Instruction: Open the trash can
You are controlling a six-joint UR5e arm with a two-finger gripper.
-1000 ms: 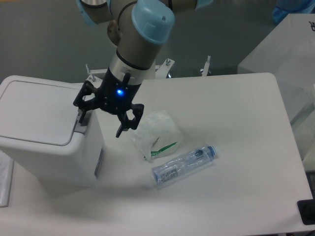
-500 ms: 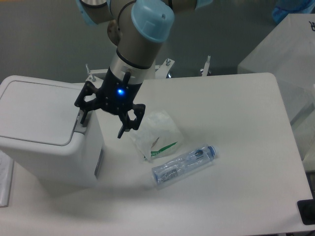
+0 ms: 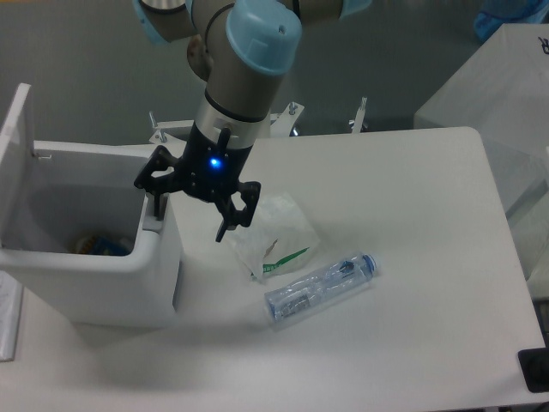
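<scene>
tool (image 3: 194, 213) spread wide, empty, one finger at trash can (image 3: 90, 257) rim | lid upright

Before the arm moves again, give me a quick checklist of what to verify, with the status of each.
1. Lid of the trash can swung up: ok.
2. Gripper open, holding nothing: ok.
3. One fingertip at the bin's right edge, contact: cannot tell.
4. Plastic bag and bottle lying on the table, outside the bin: ok.
5. Room inside the bin, something already at the bottom: ok.
</scene>
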